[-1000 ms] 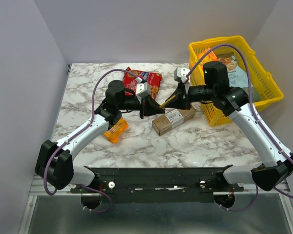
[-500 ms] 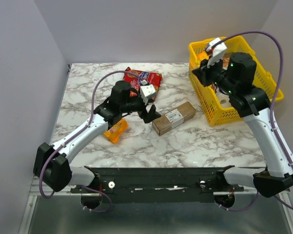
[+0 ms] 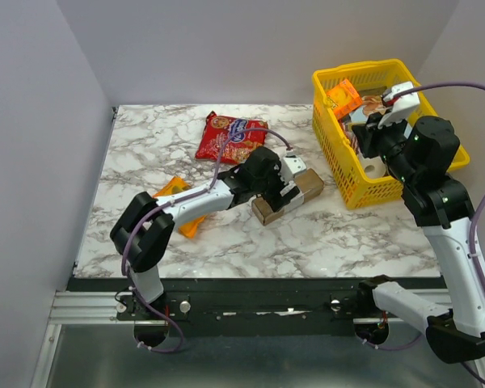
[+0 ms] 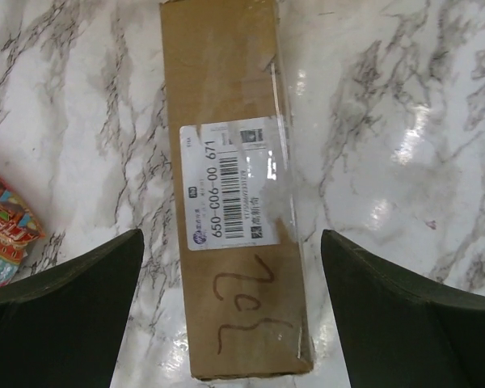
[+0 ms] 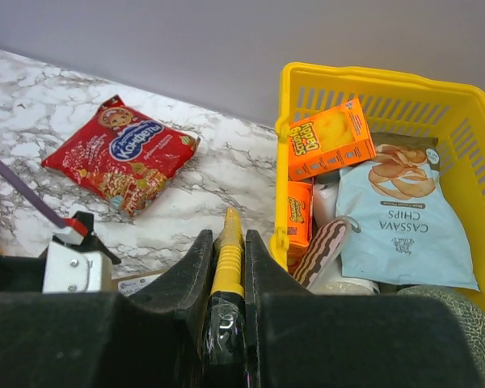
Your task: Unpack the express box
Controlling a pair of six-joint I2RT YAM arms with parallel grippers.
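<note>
Express box [image 4: 226,97] with barcoded white label [image 4: 234,182], bag [image 5: 404,218] printed CASSAVA CHIPS

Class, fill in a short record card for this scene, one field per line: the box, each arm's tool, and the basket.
box: brown box lying flat on the marble table, white label facing up, closed
left tool: left tool open, one finger on each side of the box, with gaps showing
right tool: right tool shut on a thin yellow stick, raised by the basket
basket: yellow basket holding an orange carton and a chips bag, among other things
</note>
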